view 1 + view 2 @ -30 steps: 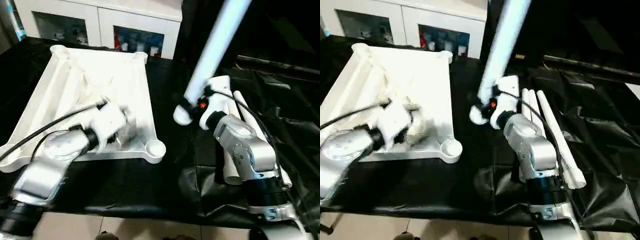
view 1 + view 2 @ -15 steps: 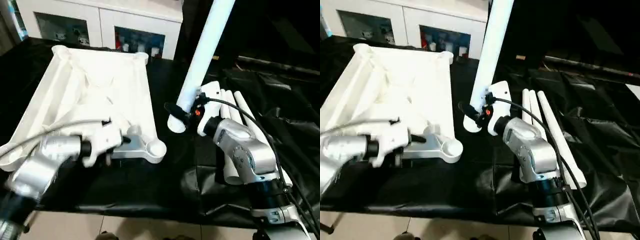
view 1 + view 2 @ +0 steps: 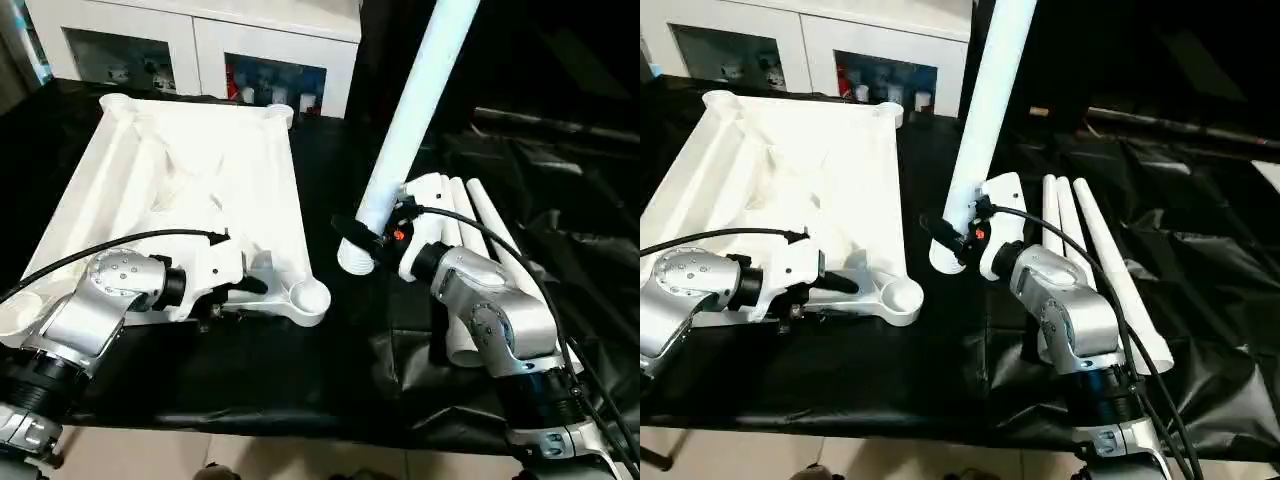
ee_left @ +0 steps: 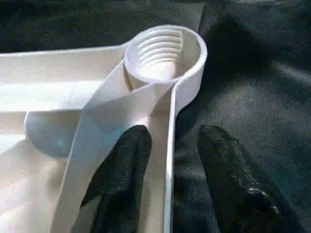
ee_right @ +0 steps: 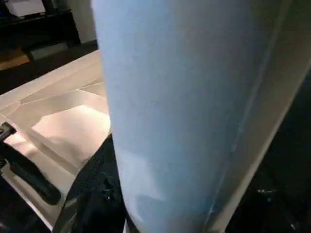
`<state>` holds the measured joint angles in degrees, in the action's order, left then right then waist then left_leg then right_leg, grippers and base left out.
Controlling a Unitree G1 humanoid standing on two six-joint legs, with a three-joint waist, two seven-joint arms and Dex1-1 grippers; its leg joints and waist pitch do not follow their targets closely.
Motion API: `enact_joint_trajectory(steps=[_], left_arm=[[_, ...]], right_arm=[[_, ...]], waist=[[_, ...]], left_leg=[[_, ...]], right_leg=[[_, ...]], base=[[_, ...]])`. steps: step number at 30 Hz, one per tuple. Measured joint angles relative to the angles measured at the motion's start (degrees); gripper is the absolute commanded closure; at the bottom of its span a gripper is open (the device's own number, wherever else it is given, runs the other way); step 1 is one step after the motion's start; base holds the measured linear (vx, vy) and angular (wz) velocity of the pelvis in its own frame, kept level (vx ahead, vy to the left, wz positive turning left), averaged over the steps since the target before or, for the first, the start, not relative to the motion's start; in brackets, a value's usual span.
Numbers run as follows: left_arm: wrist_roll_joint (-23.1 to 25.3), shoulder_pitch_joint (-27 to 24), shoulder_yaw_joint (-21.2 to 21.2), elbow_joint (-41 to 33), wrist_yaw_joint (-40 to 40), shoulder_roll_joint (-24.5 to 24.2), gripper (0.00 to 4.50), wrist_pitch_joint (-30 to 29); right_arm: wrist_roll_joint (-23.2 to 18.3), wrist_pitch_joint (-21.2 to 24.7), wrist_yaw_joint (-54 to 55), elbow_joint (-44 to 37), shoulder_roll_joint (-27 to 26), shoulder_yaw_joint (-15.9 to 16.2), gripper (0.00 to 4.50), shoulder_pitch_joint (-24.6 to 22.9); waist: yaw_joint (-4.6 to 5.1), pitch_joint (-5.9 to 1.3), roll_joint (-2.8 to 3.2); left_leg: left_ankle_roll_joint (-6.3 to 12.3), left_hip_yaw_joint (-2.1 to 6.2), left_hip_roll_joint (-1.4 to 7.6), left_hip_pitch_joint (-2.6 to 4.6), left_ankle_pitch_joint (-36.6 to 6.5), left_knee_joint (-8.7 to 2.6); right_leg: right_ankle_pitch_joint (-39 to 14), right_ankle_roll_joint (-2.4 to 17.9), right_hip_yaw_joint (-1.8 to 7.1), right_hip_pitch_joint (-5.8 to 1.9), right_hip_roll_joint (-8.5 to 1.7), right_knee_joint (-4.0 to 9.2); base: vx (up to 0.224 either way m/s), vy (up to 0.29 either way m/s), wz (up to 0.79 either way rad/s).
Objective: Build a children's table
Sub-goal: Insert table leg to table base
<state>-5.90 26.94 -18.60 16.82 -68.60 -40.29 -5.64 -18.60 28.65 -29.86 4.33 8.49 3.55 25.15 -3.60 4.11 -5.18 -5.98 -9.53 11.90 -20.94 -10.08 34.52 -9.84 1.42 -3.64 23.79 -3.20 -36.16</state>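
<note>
The children's table top (image 3: 200, 170) lies upside down on the black cloth, ribs up. Its near right corner socket (image 3: 310, 297) shows threads inside (image 4: 165, 53). My left gripper (image 3: 240, 290) sits at the top's near rim just left of that socket. Its fingers (image 4: 126, 165) straddle the rim wall, with a gap still showing. My right gripper (image 3: 380, 235) is shut on a white tube leg (image 3: 415, 110). The leg stands steeply tilted, its threaded lower end (image 3: 352, 258) hanging a little right of and above the socket. The leg (image 5: 180, 107) looms close in the right wrist view.
Three more white legs (image 3: 1090, 260) lie side by side on the cloth behind my right forearm. A white cabinet with glass doors (image 3: 200, 40) stands behind the work table. The draped table's front edge (image 3: 300, 420) runs just below both arms.
My left gripper has come off the top's ribbed inside to the near rim by the socket, and its fingers have narrowed. The held leg's lower end has shifted slightly towards the socket.
</note>
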Motion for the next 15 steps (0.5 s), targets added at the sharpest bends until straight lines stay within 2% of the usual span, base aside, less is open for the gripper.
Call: enact_joint_trajectory(steps=[10,12,14,15], left_arm=[[0.0,0.7,0.2,2.0,-3.0,-1.1,3.42,-0.2],[0.1,0.7,0.2,2.0,-3.1,-1.3,3.7,-0.2],[0.4,0.7,0.4,2.0,-3.0,-1.3,3.77,-0.1],[0.6,0.7,0.4,2.0,-3.0,-1.3,3.99,-0.1]], right_arm=[[-0.8,0.1,0.4,-1.5,-0.2,-0.2,2.59,-0.7],[-1.0,0.2,0.4,-1.5,-0.2,-0.2,2.59,-0.9],[-1.0,0.5,0.4,-1.5,-0.2,-0.2,2.59,-0.9],[-1.1,0.7,0.4,-1.5,-0.2,-0.3,2.59,-0.9]], waist=[[0.03,-0.07,0.58],[0.0,-0.05,0.61],[0.03,-0.07,0.6],[0.04,-0.06,0.6]], left_leg=[[0.0,0.01,0.0,0.04,0.0,0.0],[0.0,0.01,0.0,0.03,0.0,0.0],[0.0,0.0,0.0,0.04,0.0,0.0],[0.0,0.0,0.0,0.04,0.0,0.0]], right_leg=[[0.0,0.0,0.0,-0.02,-0.01,0.0],[0.0,0.0,0.0,-0.02,-0.01,0.01],[0.0,0.0,0.0,-0.03,-0.01,0.0],[0.0,0.0,0.0,-0.02,-0.01,0.01]], base=[[0.0,0.0,0.0],[0.0,0.0,0.0],[0.0,0.0,0.0],[0.0,0.0,0.0]])
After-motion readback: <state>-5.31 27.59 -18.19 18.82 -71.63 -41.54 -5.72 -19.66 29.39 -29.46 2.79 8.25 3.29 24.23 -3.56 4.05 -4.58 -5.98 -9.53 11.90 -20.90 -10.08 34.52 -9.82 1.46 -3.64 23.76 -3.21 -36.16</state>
